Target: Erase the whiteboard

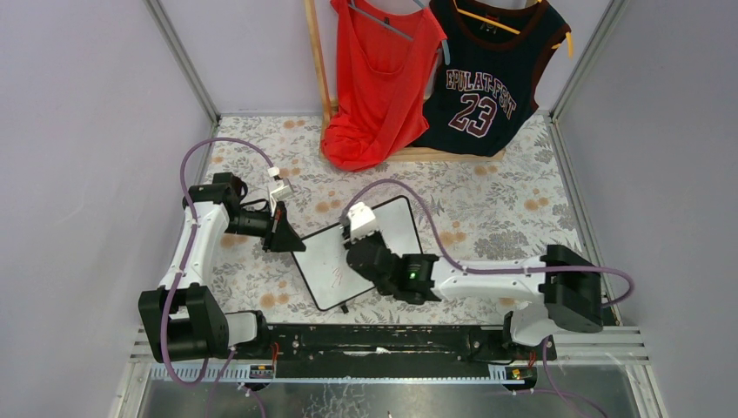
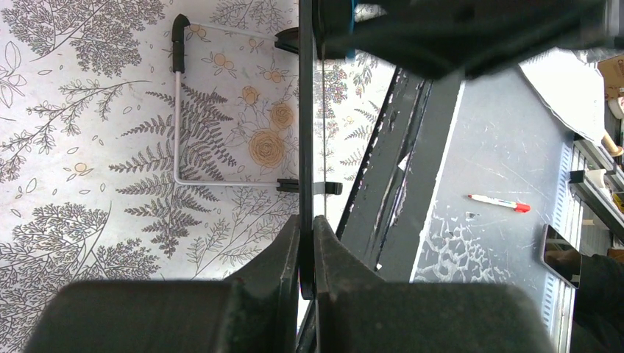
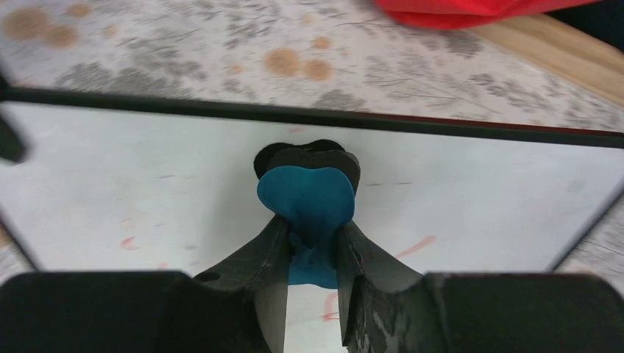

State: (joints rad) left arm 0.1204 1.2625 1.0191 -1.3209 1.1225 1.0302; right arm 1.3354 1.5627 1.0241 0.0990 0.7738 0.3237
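Whiteboard [image 1: 324,261], the small white rectangle with a thin black frame and rounded corners, is held up above the flower-printed tablecloth [image 1: 487,209] in the middle of the table, turned at an angle between my two arms. My left claw [image 1: 280,233] is clenched on its left edge. From the left wrist camera I see the whiteboard [image 2: 305,110] edge-on as a thin dark line pinched between the two black fingers [image 2: 279,250], with its bent wire stand [image 2: 176,125] sticking out from the back over the cloth. The board is tipped up, not lying flat.

My right claw [image 1: 357,244] is over the board's upper half, grasping a small blue eraser block [image 3: 305,198] with a black felt pad. As far as I can see, the pad rests against the white surface [image 3: 147,184]. A few faint red strokes [image 3: 416,246] show on the board beside the eraser.

At the far side of the table a red sleeveless top [image 1: 379,78] and a dark basketball jersey [image 1: 487,74] numbered 23 hang from a wooden rack [image 1: 318,61], the red one's hem reaching the cloth. Past the table's near edge, the left wrist view shows a white pen with a red cap [image 2: 499,202] lying on a grey surface.
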